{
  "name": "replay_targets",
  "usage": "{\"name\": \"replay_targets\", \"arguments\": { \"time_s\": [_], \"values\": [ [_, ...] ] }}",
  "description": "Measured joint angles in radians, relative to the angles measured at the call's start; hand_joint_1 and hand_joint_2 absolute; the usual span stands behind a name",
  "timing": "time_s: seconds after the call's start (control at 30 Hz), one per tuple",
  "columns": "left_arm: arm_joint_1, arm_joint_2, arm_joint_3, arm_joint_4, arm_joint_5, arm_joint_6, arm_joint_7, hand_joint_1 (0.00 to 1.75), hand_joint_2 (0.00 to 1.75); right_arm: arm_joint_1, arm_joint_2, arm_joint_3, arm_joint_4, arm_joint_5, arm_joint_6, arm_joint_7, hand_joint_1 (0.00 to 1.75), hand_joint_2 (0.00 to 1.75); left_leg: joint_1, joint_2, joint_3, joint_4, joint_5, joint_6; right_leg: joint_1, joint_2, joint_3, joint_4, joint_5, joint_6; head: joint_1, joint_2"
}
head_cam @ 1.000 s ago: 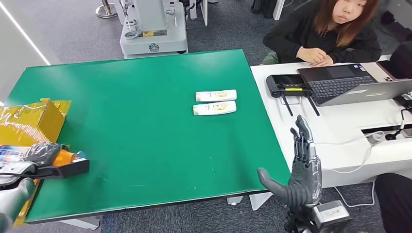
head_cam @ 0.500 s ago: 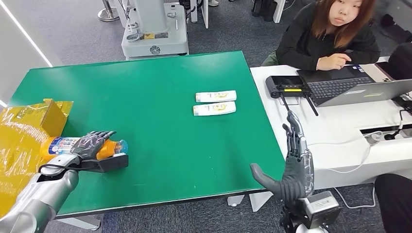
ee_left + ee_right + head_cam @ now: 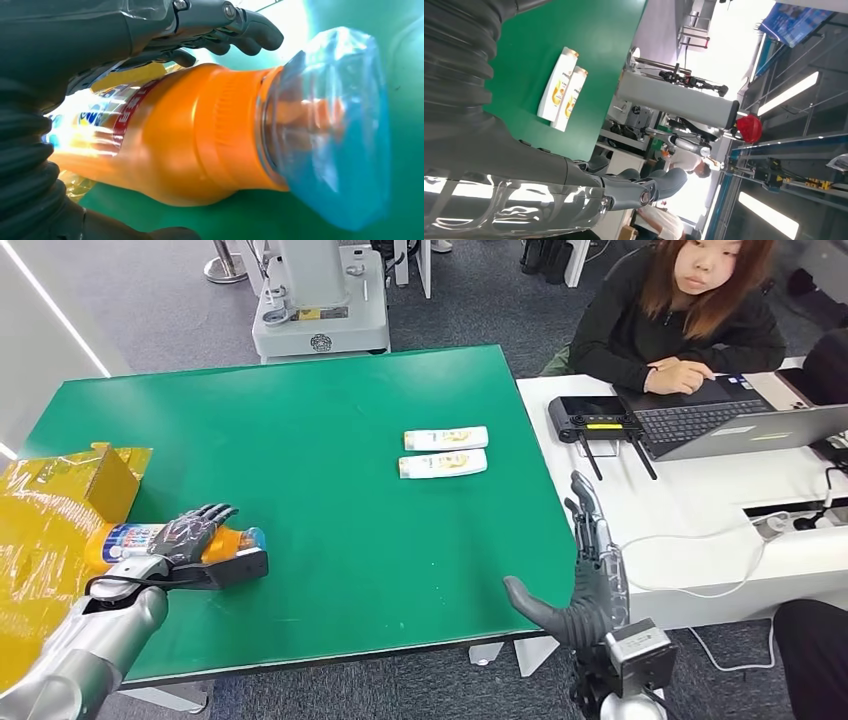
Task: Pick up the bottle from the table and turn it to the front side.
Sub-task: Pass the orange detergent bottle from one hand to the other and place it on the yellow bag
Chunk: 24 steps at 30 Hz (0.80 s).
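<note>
Progress: the pick-up looks done; the bottle is between the left hand's open fingers and thumb at the near left of the table.
Left to do: by my reading, the turn to the front side; I cannot tell which face points up now.
Bottle: orange, lying on its side, clear blue cap pointing right; whether it rests on the table or is just above it is unclear.
Left hand: fingers open over the bottle's body, thumb apart on the near side.
Right hand: off the near right edge, fingers spread, holding nothing.
Box: yellow, film-wrapped, far left; contents hidden.
Tubes: two white ones, side by side, right of centre.
</note>
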Motion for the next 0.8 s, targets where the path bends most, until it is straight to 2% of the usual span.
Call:
{"name": "replay_targets", "arguments": {
  "time_s": [0.13, 0.27, 0.53, 0.6, 0.73, 0.8],
  "values": [
    [0.010, -0.002, 0.008, 0.000, 0.003, 0.033, 0.018, 0.00, 1.75, 0.001, 0.000, 0.000, 0.005, 0.008, 0.010, 0.001, 0.00, 1.75, 0.000, -0.001, 0.000, 0.000, 0.001, -0.001, 0.000, 0.000, 0.000, 0.000, 0.000, 0.000, 0.000, 0.000],
    [0.034, 0.001, 0.031, 0.000, 0.027, 0.108, 0.032, 0.00, 1.75, 0.003, 0.000, 0.000, 0.019, 0.022, 0.018, -0.002, 0.00, 1.75, 0.000, -0.001, 0.000, 0.000, 0.001, -0.001, 0.000, 0.000, 0.000, 0.000, 0.000, 0.000, 0.000, 0.000],
    [0.147, -0.027, 0.163, -0.027, 0.150, 0.397, 0.042, 0.00, 1.75, -0.013, -0.001, 0.026, 0.087, 0.022, 0.012, -0.022, 0.00, 1.75, 0.000, 0.002, 0.000, 0.000, 0.001, -0.002, 0.000, 0.002, -0.001, 0.000, 0.000, 0.000, 0.000, 0.000],
    [0.177, -0.045, 0.199, -0.050, 0.178, 0.448, 0.017, 0.00, 1.75, -0.025, -0.003, 0.038, 0.111, 0.014, 0.001, -0.030, 0.00, 1.75, 0.000, 0.002, -0.001, 0.000, 0.001, -0.002, 0.000, 0.003, -0.003, 0.000, 0.000, 0.000, 0.000, 0.000],
    [0.228, -0.087, 0.269, -0.110, 0.268, 0.493, -0.085, 0.00, 1.75, -0.045, -0.014, 0.057, 0.149, -0.005, -0.022, -0.039, 0.00, 1.75, 0.000, 0.002, -0.004, 0.000, 0.001, -0.002, 0.000, 0.004, -0.005, 0.000, 0.000, 0.000, 0.000, 0.000],
    [0.254, -0.111, 0.300, -0.160, 0.239, 0.528, -0.088, 0.00, 1.75, -0.055, -0.020, 0.067, 0.166, -0.014, -0.034, -0.044, 0.00, 1.75, 0.000, 0.002, -0.005, 0.000, 0.000, -0.002, 0.000, 0.004, -0.006, 0.000, 0.000, 0.000, 0.000, 0.000]
  ]
}}
